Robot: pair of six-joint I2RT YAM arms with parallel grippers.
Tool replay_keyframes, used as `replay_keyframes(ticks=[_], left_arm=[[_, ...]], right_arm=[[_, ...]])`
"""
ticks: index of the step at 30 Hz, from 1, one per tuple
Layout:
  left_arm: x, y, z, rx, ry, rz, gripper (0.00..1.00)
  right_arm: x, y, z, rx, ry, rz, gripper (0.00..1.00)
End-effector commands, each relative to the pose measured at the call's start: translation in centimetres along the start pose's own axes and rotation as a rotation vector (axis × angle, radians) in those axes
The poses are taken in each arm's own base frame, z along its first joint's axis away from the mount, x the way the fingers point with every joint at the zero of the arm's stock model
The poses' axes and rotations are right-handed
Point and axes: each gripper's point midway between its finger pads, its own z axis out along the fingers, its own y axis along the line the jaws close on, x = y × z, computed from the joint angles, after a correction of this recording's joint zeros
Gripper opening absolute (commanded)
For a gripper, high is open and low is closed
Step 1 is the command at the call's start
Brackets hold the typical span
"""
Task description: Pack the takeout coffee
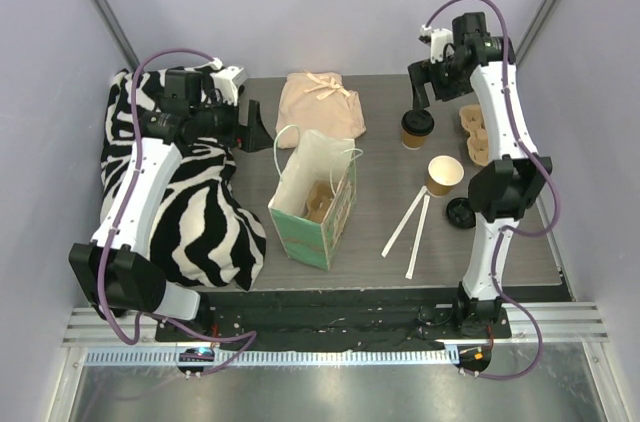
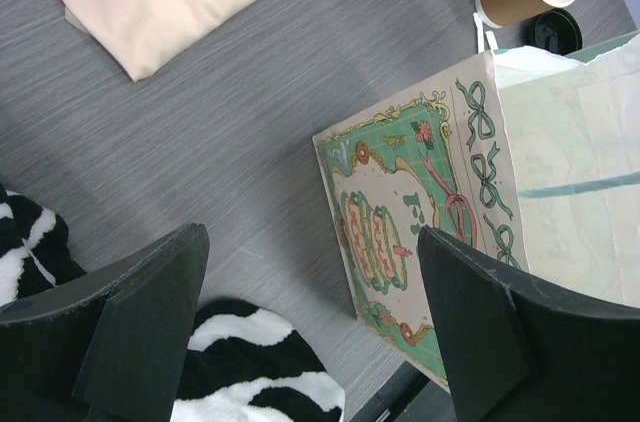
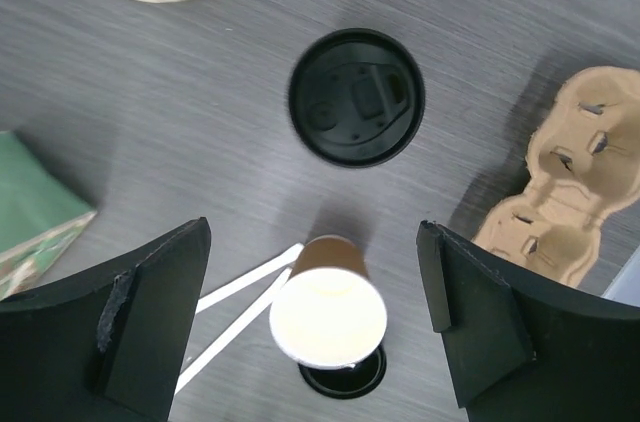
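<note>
Enclosing dark woodgrain table [image 1: 375,197], lavender walls [image 1: 330,2]

Open paper bag [image 1: 322,230], beige pouch [image 1: 320,107] behind it, zebra cloth [image 1: 210,222] left, lidless cup [image 1: 444,175], loose lid [image 1: 460,212], cardboard carrier [image 1: 476,132]

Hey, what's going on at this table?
Two robot arms are packing a takeout coffee into a green paper bag. The lidded coffee stands on the table, not yet packed; the right gripper hovers open above it. The left gripper, also open, is beside the bag. Neither holds anything.
</note>
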Motion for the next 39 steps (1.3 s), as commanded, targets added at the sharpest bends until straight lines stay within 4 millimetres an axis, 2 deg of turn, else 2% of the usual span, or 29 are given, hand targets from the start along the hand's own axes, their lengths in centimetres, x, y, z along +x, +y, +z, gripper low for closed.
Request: replay_keyframes(ticks=[1, 8, 12, 16, 25, 39], left_arm=[[-2.2, -0.3, -0.8, -0.001, -0.059, 0.05, 0.91], [-1.8, 0.1, -0.5, -0.013, -0.041, 0.037, 0.91], [-1.8, 0.5, -0.2, -0.015, -0.029, 0.027, 0.91], [-2.1, 0.7, 0.0, -0.013, -0.031, 0.027, 0.91], [-2.0, 1.0, 0.4, -0.012, -0.022, 0.016, 0.91], [-1.9, 1.3, 0.7, -0.017, -0.017, 0.002, 0.91]], right_arm=[[0.1, -2.1, 2.8, 0.038, 0.033, -0.007, 0.93], [0.7, -3.2, 6.9, 0.052, 0.052, -0.02, 0.94], [0.4, -3.7, 8.1, 0.058, 0.046, -0.024, 0.94], [1.0, -3.9, 9.5, 0.05, 0.066, -0.029, 0.94], [1.9, -3.9, 11.4, 0.042, 0.089, -0.056, 0.95], [2.4, -3.5, 12.2, 0.037, 0.106, -0.119, 0.89]])
